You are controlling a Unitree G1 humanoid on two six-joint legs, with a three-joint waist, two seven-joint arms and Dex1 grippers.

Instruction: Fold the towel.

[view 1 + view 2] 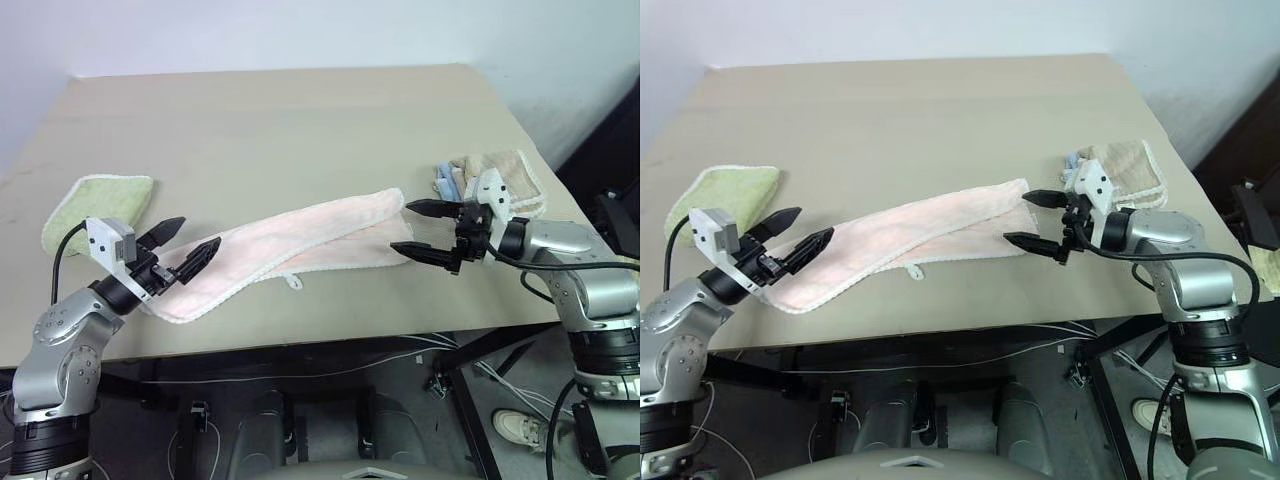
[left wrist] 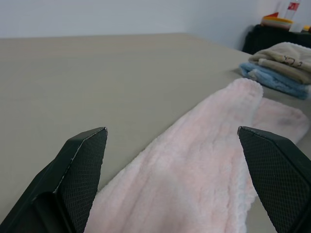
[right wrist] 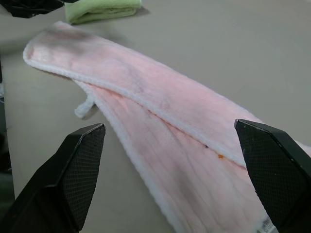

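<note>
Across the table [image 1: 300, 110], between both grippers: pink towel [image 1: 300, 240], already doubled lengthwise, long axis running straight from left gripper [image 1: 187, 243] to right gripper [image 1: 428, 232]. Both wide open, holding nothing, each parked right at its own end, so neither really nearer.

Both arms are built of rounded silver-grey metal housings joined by black cylindrical segments. Each wrist carries a small white boxy camera block. The left claw [image 1: 190, 240] and right claw [image 1: 428, 232] each have two black tapered fingers with cross-hatched textured pads [image 2: 82, 165]. Thin black cables loop along both forearms.
</note>
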